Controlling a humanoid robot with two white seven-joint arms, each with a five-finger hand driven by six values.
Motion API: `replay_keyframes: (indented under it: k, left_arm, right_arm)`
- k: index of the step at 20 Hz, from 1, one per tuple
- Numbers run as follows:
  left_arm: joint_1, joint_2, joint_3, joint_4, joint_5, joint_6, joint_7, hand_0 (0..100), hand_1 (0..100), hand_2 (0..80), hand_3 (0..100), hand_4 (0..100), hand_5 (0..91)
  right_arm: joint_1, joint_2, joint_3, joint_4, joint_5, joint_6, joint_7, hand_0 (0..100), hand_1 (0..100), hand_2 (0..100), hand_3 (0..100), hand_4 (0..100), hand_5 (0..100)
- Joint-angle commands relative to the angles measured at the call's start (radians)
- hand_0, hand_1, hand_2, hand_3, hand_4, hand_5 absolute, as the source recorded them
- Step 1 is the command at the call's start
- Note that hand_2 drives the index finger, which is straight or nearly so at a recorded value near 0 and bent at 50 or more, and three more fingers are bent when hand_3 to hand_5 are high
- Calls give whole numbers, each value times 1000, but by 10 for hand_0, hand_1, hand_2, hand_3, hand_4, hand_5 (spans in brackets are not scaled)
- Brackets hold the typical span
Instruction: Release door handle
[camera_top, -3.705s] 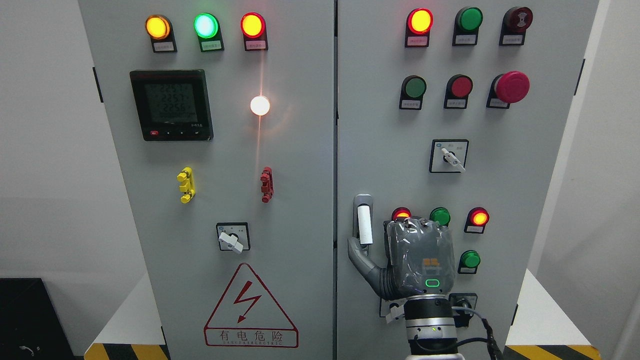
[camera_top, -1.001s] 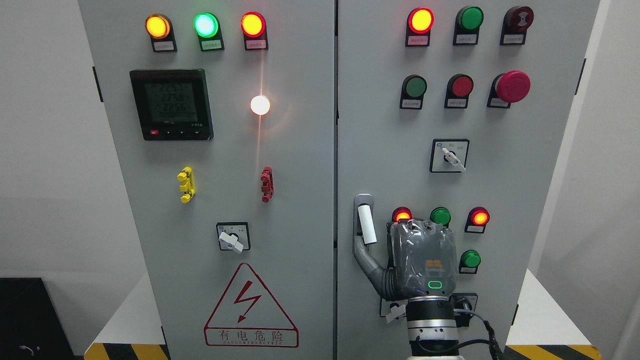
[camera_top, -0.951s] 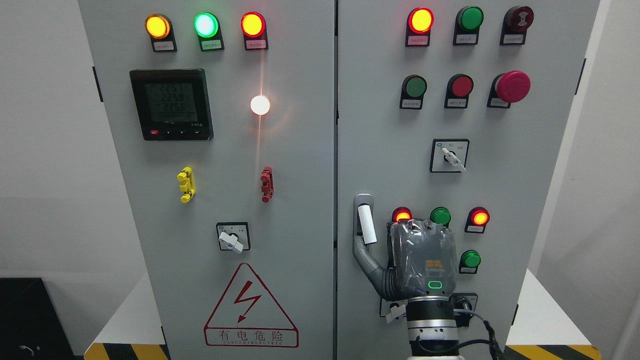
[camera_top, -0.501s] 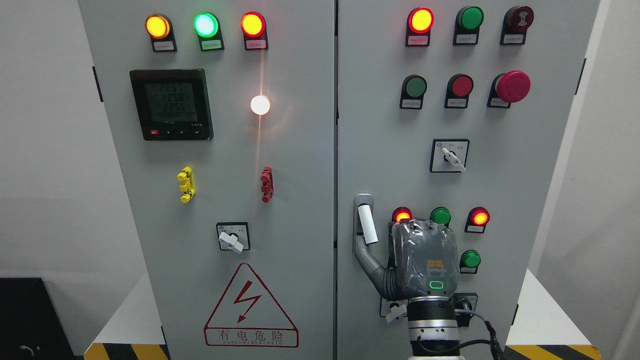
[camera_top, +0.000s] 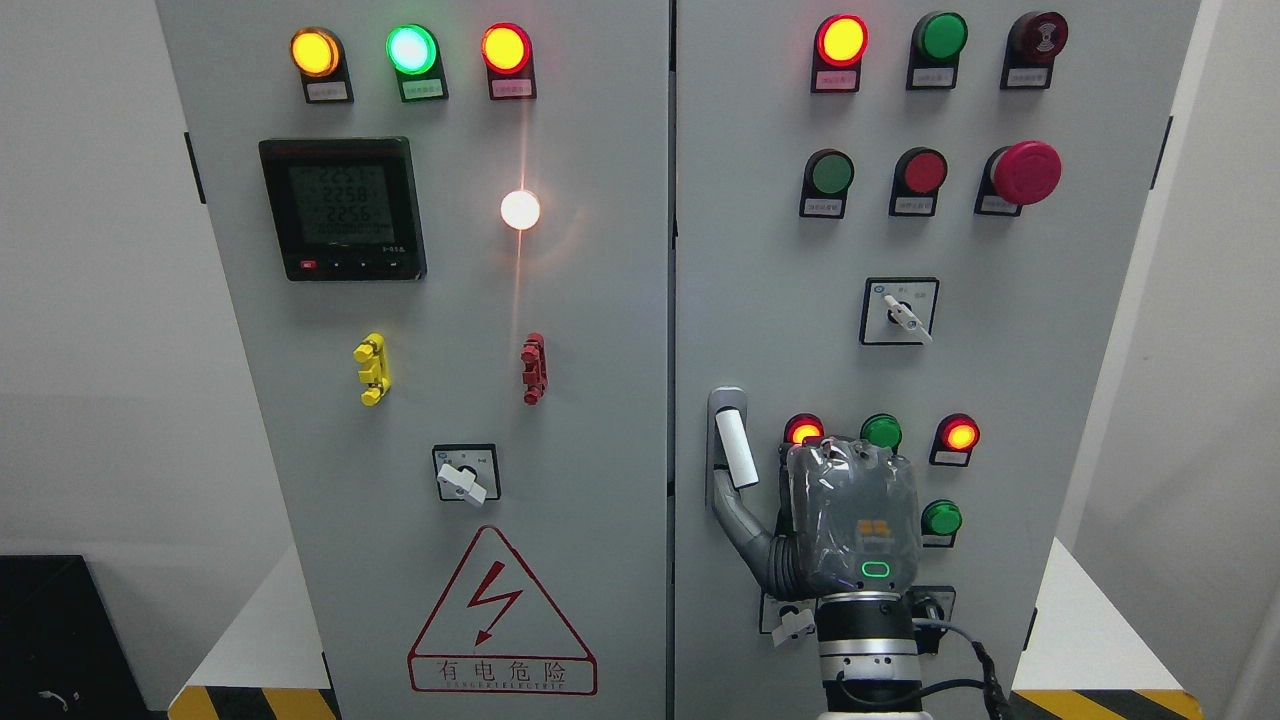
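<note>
The right hand (camera_top: 850, 520) has its thumb against the base of the door handle (camera_top: 733, 450), a rigid white lever; finger closure cannot be determined.

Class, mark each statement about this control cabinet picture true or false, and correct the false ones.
1. The door handle is on the right-hand door. True.
2. The right hand is beside the handle, its thumb below it. True.
3. The emergency stop button is green. False: it is red.
4. The digital meter is on the right-hand door. False: it is on the left-hand door.
5. A warning triangle with a lightning bolt sits low on the left-hand door. True.
</note>
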Motion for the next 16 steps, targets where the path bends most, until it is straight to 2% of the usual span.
replay_keyframes:
  k: [1,16]
  left_arm:
    - [0,0,0,0,0,-1,-1,120,556,0,0,0,0]
    - [0,0,0,0,0,-1,-1,120,556,0,0,0,0]
  right_arm:
    - [0,0,-6,-6,0,0,-1,426,255,1000,1000,951,992]
    - [1,0,-9,-6,0,0,-3,424,258,1000,1000,952,996]
